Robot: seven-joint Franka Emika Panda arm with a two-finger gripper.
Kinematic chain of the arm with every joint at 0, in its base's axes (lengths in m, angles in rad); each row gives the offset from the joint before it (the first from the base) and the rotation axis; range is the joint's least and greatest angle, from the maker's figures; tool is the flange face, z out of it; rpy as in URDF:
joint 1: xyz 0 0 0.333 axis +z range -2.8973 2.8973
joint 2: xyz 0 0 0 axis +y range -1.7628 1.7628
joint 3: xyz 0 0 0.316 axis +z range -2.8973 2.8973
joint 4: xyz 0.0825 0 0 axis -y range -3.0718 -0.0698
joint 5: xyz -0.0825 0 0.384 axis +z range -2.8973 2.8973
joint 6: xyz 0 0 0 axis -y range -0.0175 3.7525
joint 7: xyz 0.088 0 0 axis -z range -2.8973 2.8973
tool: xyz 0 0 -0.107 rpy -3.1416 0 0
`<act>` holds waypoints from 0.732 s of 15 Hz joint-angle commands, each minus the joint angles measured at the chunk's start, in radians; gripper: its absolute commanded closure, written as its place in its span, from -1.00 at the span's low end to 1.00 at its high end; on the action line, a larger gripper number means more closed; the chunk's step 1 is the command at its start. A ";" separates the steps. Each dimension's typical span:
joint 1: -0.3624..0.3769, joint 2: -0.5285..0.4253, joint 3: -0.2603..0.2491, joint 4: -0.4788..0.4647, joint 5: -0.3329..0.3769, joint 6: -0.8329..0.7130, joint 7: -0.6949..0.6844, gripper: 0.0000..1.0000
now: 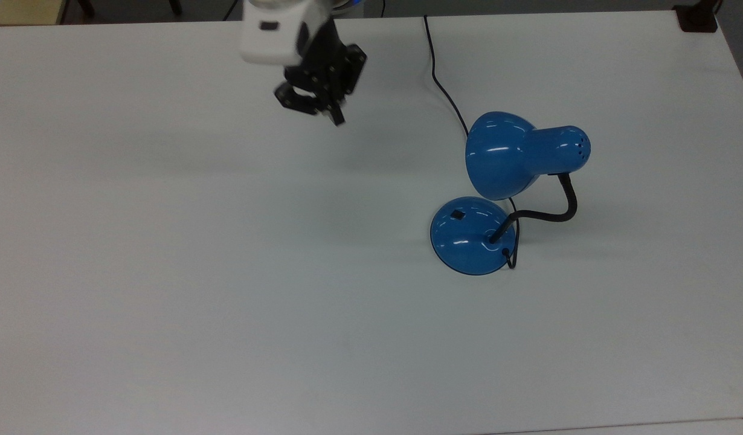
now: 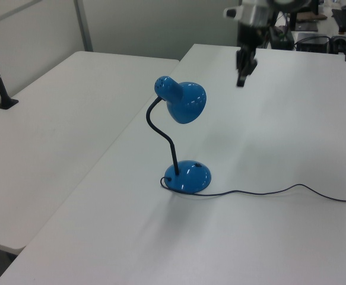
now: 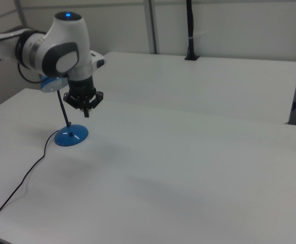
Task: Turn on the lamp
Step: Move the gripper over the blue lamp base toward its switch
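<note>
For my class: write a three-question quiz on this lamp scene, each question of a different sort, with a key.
1. True or false: the gripper is touching the lamp.
2. In the top view, the black switch sits on the lamp's: A) shade B) base C) gooseneck
3. Fill in: the cord runs from the base across the ____.

Key: 1 false, it hangs apart from the lamp, toward the top view's left; 2 B; 3 table.

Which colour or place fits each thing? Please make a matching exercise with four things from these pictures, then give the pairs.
Things:
1. switch
2. shade
3. gripper
4. cord

Matches:
A. in the air, apart from the lamp
B. lies across the table
C. glossy blue
D. small, black, on the base

Pairs: 1-D, 2-C, 3-A, 4-B
</note>
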 commanded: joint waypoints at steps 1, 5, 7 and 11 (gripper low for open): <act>0.025 0.102 0.062 -0.001 0.062 0.143 -0.073 1.00; 0.016 0.188 0.161 -0.003 0.065 0.262 -0.086 1.00; 0.013 0.232 0.197 0.002 0.065 0.302 -0.081 1.00; 0.015 0.268 0.242 0.005 0.065 0.367 -0.075 1.00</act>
